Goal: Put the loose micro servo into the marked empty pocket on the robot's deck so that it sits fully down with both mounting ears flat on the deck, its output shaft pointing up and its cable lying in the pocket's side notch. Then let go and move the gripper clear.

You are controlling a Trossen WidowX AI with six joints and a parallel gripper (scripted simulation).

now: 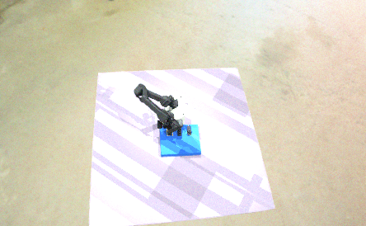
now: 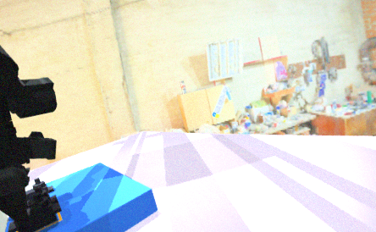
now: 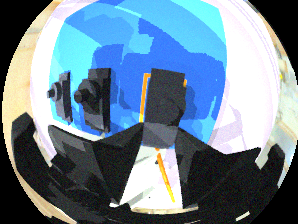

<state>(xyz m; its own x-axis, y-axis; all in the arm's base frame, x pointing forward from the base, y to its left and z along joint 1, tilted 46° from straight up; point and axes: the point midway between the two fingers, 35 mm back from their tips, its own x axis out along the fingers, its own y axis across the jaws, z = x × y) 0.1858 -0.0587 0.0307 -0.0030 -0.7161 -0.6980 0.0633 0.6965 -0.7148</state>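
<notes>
The loose micro servo [image 3: 167,92] is a dark block between my fingertips. My gripper [image 3: 160,134] is shut on it. In the wrist view the servo covers most of the pocket, whose orange outline [image 3: 144,97] shows along its left side and a little at its right. An orange cable [image 3: 166,176] trails below, between the fingers. The blue deck [image 1: 180,146] [image 2: 126,205] [image 3: 175,37] lies under the servo. In the exterior view the servo is low over the deck, beside an orange outline corner [image 2: 59,217]. The gap beneath it and its ear contact cannot be told.
Two dark servos stand on the deck to the left in the wrist view, the nearer servo [image 3: 98,100] [image 1: 179,131] beside the pocket and the farther servo [image 3: 63,97] [image 1: 190,130] beyond. The arm [image 1: 153,106] reaches over the deck's edge. A striped white table top [image 1: 127,185] surrounds it.
</notes>
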